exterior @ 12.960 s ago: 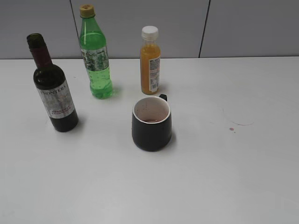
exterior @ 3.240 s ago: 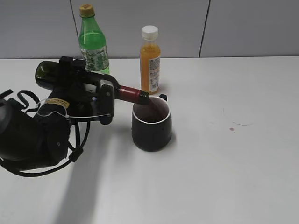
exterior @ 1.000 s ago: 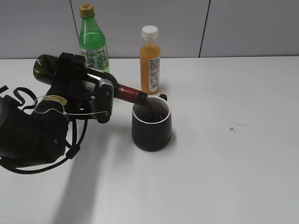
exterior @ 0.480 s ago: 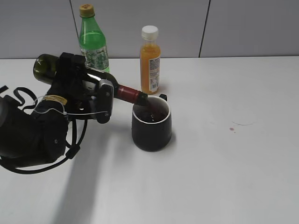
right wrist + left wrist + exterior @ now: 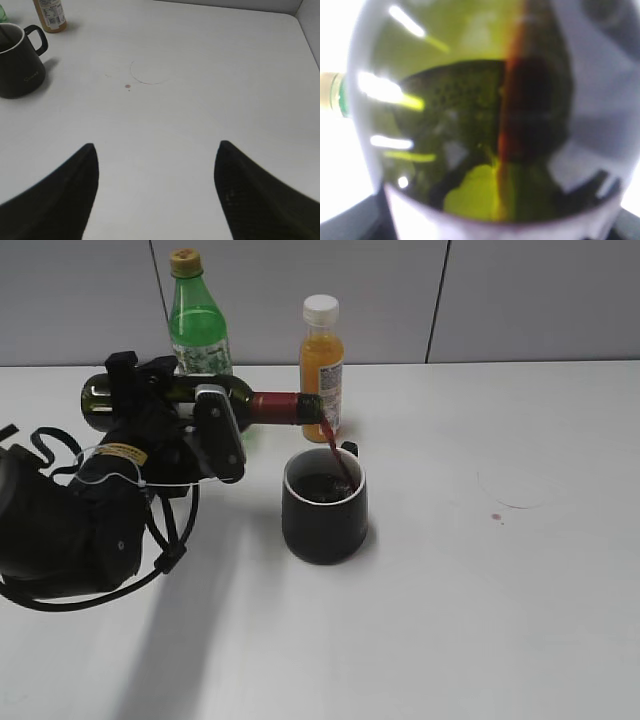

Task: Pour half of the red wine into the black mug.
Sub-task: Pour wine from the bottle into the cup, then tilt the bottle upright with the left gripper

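A: Where is the bottle (image 5: 185, 395)?
B: Up off the table (image 5: 480, 620), lying nearly level at the left. The left gripper (image 5: 205, 430) clamps its fingers around the dark green body. The maroon neck points right, with the mouth just above and left of the mug (image 5: 324, 508).

A: Is anything coming out?
B: Yes. A thin red stream of wine (image 5: 336, 455) falls from the mouth at a slant into the mug, and dark liquid shows inside the white rim.

A: What does the left wrist view give?
B: Mostly blurred green glass, the bottle (image 5: 490, 125) filling the view, with a dark red band of wine (image 5: 530, 110) inside it. The fingers cannot be made out there.

A: And the right gripper (image 5: 155, 195)?
B: Its two dark fingers (image 5: 60, 195) are spread wide over bare table (image 5: 200, 115), holding nothing. The mug (image 5: 20, 62) sits far left in that view, handle to the right. A faint ring mark (image 5: 147, 75) and a small red spot (image 5: 127, 86) lie on the table between them.

A: What else stands nearby?
B: A green bottle (image 5: 198, 330) at the far left behind the arm, and a juice bottle (image 5: 321, 355) just beyond the mug.
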